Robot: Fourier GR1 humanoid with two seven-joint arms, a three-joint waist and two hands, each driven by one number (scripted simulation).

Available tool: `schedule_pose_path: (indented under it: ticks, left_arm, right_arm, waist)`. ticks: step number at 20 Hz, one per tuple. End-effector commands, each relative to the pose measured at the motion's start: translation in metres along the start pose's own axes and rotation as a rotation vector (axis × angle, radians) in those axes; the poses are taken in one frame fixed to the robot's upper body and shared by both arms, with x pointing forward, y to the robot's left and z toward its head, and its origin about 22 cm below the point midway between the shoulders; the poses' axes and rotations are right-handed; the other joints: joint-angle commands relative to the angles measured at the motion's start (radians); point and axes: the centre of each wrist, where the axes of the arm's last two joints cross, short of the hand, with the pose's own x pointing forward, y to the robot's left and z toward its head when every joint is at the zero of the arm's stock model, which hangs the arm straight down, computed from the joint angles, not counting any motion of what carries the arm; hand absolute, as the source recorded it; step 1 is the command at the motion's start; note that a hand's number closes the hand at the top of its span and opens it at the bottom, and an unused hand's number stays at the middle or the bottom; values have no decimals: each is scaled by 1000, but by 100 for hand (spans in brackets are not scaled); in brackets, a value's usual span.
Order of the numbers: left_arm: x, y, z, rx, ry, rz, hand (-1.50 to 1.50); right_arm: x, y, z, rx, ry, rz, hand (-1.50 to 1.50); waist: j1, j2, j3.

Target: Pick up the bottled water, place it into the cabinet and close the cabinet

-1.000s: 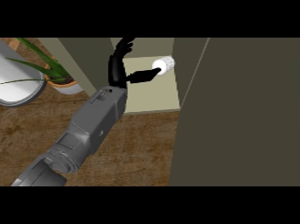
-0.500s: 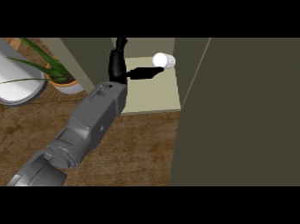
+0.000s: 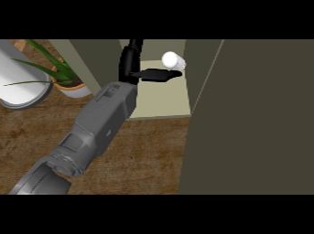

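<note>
**Setting the bottle on the cabinet shelf**

Reaching into the cabinet (image 3: 160, 103), the hand (image 3: 135, 64) stood with fingers straight up and thumb out toward the bottle (image 3: 173, 60), touching or just beside it. The bottle stood on the shelf, so placing looked nearly done. Next, the arm would need to clear out and swing the door (image 3: 267, 114) shut.

A hand (image 3: 135, 64) is seen inside the open cabinet (image 3: 160, 98), its thumb extended just below the bottled water (image 3: 173, 60). A potted plant (image 3: 64, 77) is set on the wooden floor (image 3: 24, 137) nearby.
</note>
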Motion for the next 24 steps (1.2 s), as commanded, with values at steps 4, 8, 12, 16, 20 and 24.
schedule_pose_path:
  ticks: [4,8,12,16,20,24]
  left_arm:
    - [5,-8,7,-67,-6,144,-150]
    - [-3,-13,31,-86,5,228,-150]
    - [12,-27,41,-109,36,245,-150]
    - [1,-19,81,-106,20,270,150]
    - [-1,1,113,-117,45,270,150]
    - [11,26,134,-123,65,251,150]
  right_arm:
    - [19,-5,1,1,-6,2,-150]
    - [25,-3,3,-4,5,-9,-150]
    - [21,2,1,-22,-3,11,-150]
    - [31,-4,6,18,7,33,-150]
    - [23,2,2,99,10,105,-150]
    - [27,1,4,225,106,150,150]
  waist:
    - [22,-12,1]
    - [30,-18,0]
    - [51,-21,1]
    - [74,-25,1]
    - [76,-25,0]
    - [82,-27,0]
